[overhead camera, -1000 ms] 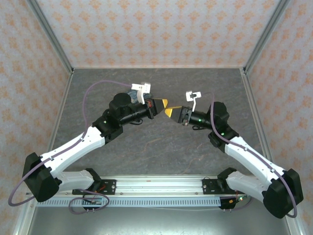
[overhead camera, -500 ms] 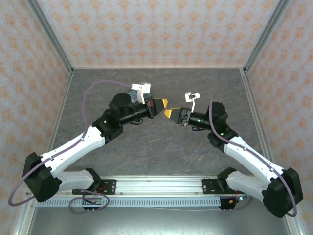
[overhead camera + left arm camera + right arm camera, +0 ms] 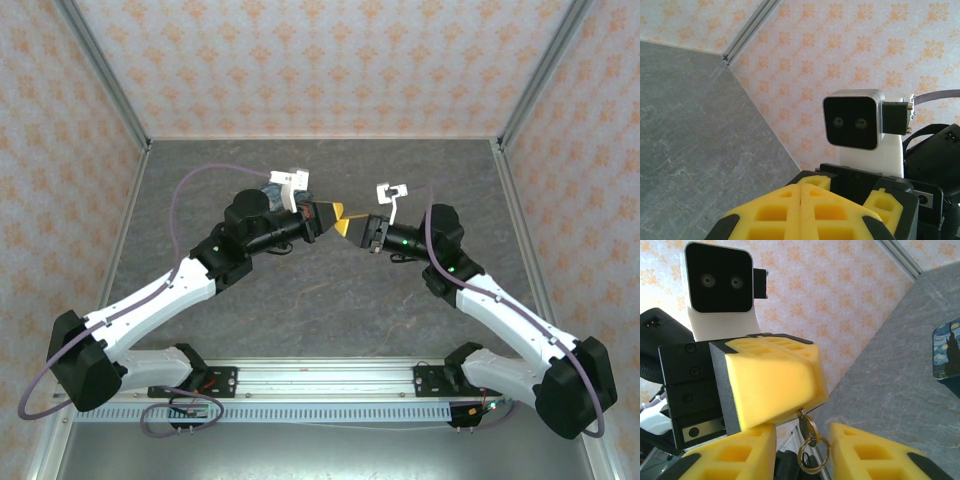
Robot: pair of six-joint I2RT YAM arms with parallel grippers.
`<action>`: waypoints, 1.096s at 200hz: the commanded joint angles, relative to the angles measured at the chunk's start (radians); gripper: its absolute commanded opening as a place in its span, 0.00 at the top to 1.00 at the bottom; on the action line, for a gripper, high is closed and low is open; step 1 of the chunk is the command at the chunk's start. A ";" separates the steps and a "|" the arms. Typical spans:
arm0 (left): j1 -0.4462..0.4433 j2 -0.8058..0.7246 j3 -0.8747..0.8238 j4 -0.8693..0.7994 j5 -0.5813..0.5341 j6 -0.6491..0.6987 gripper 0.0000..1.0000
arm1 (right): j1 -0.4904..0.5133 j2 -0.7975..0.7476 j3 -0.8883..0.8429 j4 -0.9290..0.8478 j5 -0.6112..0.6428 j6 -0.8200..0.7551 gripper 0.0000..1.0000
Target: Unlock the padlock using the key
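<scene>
Right gripper (image 3: pixel 803 452): yellow foam jaws partly open, one on each side of the ring, holding nothing.
Key: small brass-coloured metal key (image 3: pixel 808 426) with a thin wire ring (image 3: pixel 813 455), hanging between those jaws.
Left gripper (image 3: pixel 810 385): yellow pads pressed together, pinching the key's top end.
Table: grey stone-patterned table (image 3: pixel 900 390) beyond.
Box: corner of a blue starry-print box (image 3: pixel 946 352) on the table, farther off.

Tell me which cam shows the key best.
Right wrist: the key hangs in close-up from the left pincer tip. Top external: that tip nearly meets the right pincer, key too small to tell. Left wrist: shut yellow fingers from behind, key hidden.
</scene>
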 commanded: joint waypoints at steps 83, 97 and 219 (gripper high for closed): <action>0.012 0.002 0.019 0.029 -0.018 0.004 1.00 | 0.004 -0.034 -0.004 0.013 0.012 -0.021 0.72; 0.012 0.002 0.017 0.030 -0.018 0.003 1.00 | 0.003 -0.037 -0.007 0.013 0.015 -0.020 0.73; 0.013 -0.004 0.008 0.023 -0.036 0.006 0.88 | 0.003 -0.036 -0.013 -0.030 0.040 -0.040 1.00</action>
